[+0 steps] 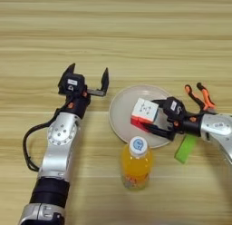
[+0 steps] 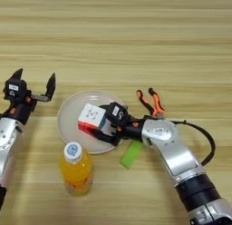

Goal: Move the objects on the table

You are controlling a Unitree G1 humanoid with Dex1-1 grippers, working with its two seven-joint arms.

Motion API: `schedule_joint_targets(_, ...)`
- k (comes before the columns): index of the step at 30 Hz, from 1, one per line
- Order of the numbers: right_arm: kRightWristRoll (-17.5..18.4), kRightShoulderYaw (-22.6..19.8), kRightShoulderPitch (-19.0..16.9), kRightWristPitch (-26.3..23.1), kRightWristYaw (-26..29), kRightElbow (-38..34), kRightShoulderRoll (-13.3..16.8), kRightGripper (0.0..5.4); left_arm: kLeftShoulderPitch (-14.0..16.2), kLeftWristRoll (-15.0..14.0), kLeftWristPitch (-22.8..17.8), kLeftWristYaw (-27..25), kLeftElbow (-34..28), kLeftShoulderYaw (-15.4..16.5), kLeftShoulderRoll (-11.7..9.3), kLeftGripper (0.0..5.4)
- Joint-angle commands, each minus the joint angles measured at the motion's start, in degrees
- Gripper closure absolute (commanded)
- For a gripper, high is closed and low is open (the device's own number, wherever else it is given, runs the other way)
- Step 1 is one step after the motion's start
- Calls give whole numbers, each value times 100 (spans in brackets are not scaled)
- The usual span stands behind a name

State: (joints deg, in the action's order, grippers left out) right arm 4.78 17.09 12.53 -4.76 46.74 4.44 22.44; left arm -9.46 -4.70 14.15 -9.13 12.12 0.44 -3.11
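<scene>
Black-fingered and reaching in from the right, the right pincer point(image 2: 97, 126) lies low over the round cream plate point(image 2: 68, 113), its silver forearm angled up and leftward from the lower right corner with the wrist stretched out toward the plate's middle. Its two fingers are closing around the multicoloured puzzle cube with a white top face and red side point(image 1: 144, 112), one finger along the far side and one under the near side; whether the cube rests on the plate or is lifted just clear of it cannot be told.

Left of the plate, the left pincer point(image 1: 89, 79) points away from the robot, its fingers spread wide apart and holding nothing. Its silver forearm runs up from the bottom left corner, a black cable looping beside it.

On the light wooden worktop point(image 1: 136, 33), the small orange-drink bottle with a white cap point(image 1: 136, 164) stands upright just in front of the plate's near rim. A light green rectangular block point(image 1: 186, 148) lies beside the right wrist, and the orange-handled pliers point(image 2: 150, 102) lie just beyond that arm.
</scene>
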Motion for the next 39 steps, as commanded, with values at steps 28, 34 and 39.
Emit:
schedule_joint_targets(28,342,-402,275,-329,280,-613,210,204,3,-149,81,-353,-189,-32,-50,0)
schedule_joint_targets(34,661,-705,461,-464,612,-741,510,204,38,-510,-34,-930,-697,-40,-235,0)
schedule_joint_targets(39,961,-1013,654,-521,953,-749,823,204,-30,-996,-291,-1625,-1200,115,-746,0)
